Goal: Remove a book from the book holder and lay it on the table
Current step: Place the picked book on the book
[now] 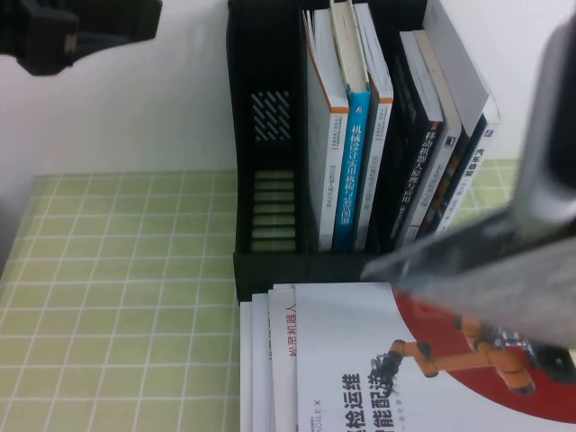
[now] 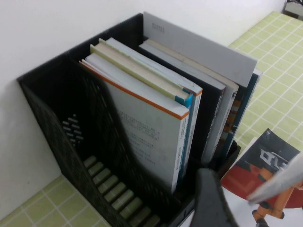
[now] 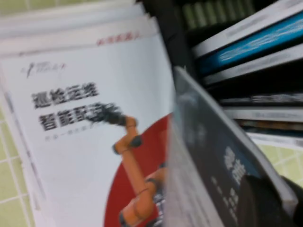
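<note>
The book holder (image 1: pixel 270 263) is a tall black rack at the back of the green checked table (image 1: pixel 117 297). It also shows in the left wrist view (image 2: pixel 52 127). My right gripper (image 3: pixel 270 201) is shut on the book (image 3: pixel 222 161), whose dark blue cover bears light lettering. The book (image 1: pixel 486 270) hangs tilted and blurred in the air in front of the holder's right side, over a stack of books. Its grey edge shows in the left wrist view (image 2: pixel 279 182). My left gripper (image 1: pixel 72 31) is raised at the far left, above and beside the holder.
A white-and-red book with an orange robot arm (image 1: pixel 360 378) tops a stack lying in front of the holder. A bright-blue-spined book (image 1: pixel 349 180) and white ones fill the middle compartment, dark books (image 1: pixel 423 162) the right. The left compartment (image 1: pixel 273 207) is empty. A white wall stands behind.
</note>
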